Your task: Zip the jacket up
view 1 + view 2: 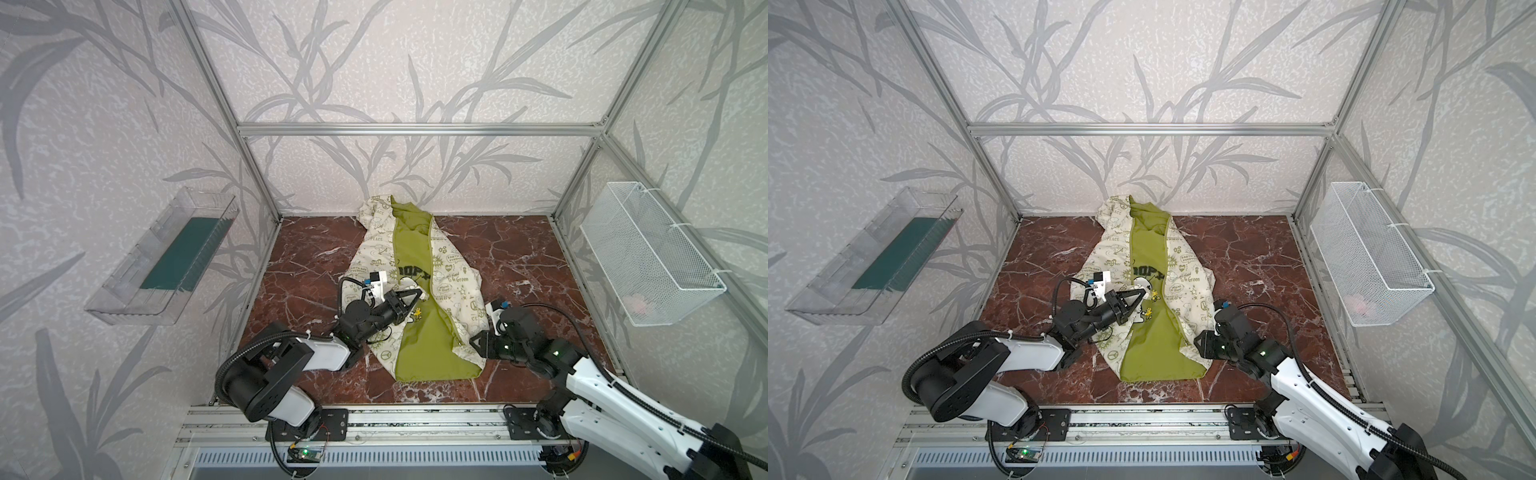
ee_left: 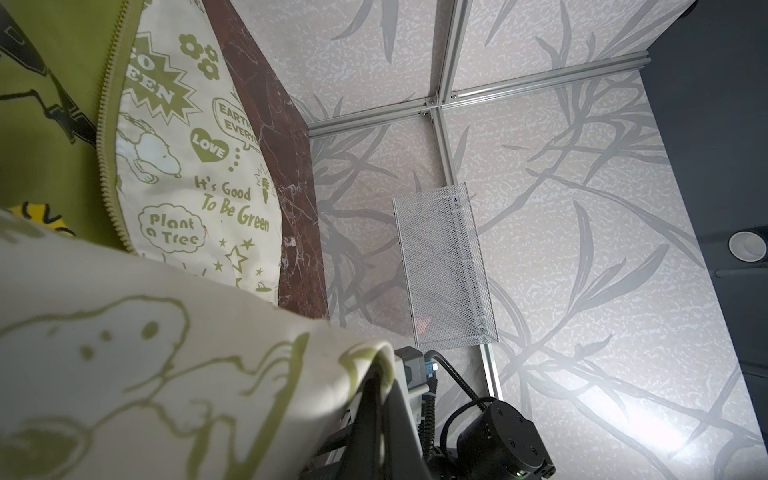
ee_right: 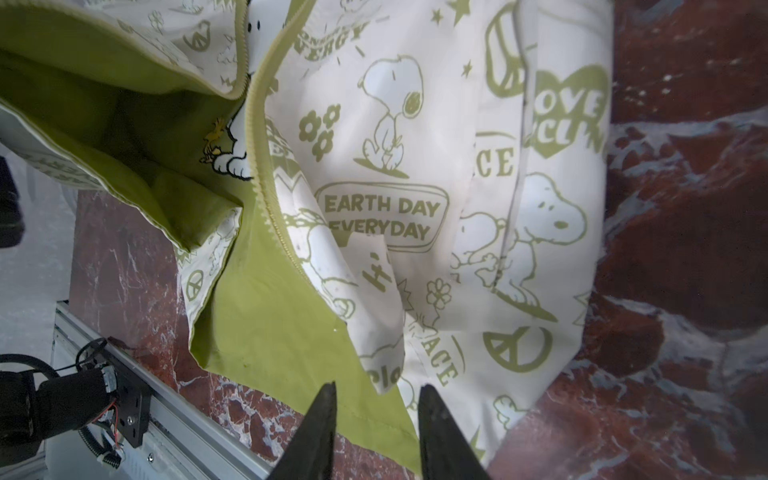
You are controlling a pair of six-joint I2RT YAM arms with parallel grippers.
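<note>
Marble table [image 1: 519,257]: left jaws clamp the jacket [image 1: 453,270], right jaws parted, empty, at its hem.

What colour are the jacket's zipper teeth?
Light olive-green zipper teeth, matching the lining; clearest in the right wrist view.

Left fingers [image 1: 409,294] pinched together, left arm reaching inward; right fingers [image 3: 322,419] parted, right arm stretched low and forward.
</note>
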